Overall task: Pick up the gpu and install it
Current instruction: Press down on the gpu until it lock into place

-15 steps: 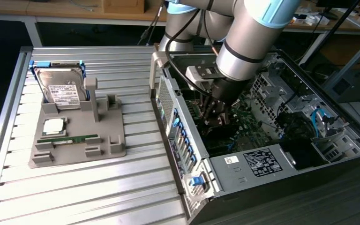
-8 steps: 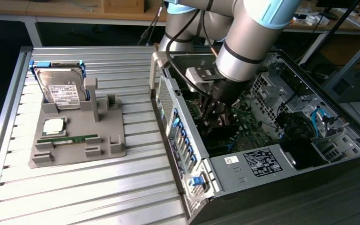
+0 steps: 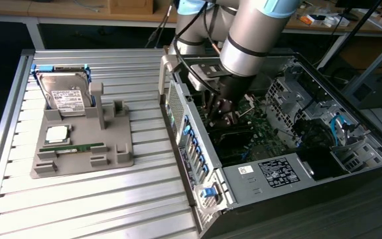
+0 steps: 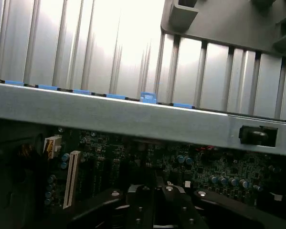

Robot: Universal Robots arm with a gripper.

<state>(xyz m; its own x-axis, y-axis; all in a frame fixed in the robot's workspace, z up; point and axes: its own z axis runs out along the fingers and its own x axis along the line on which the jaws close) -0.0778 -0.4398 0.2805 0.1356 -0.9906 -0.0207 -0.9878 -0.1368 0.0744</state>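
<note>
1 gpu [image 3: 234, 130]: thin, stiff, light, fragile card, judged best gripped by its edges. Seated in case [image 3: 257, 179] at 3 o'clock of tray [image 3: 121, 154]. Gripper [image 3: 223, 110] closed above it.

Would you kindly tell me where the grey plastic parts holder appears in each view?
Exterior view: the grey plastic parts holder lies on the slatted table, at the exterior view's left of the open computer case.
Wrist view: its corner shows beyond the case wall.
Shared landmark: blue clips along that wall.
</note>
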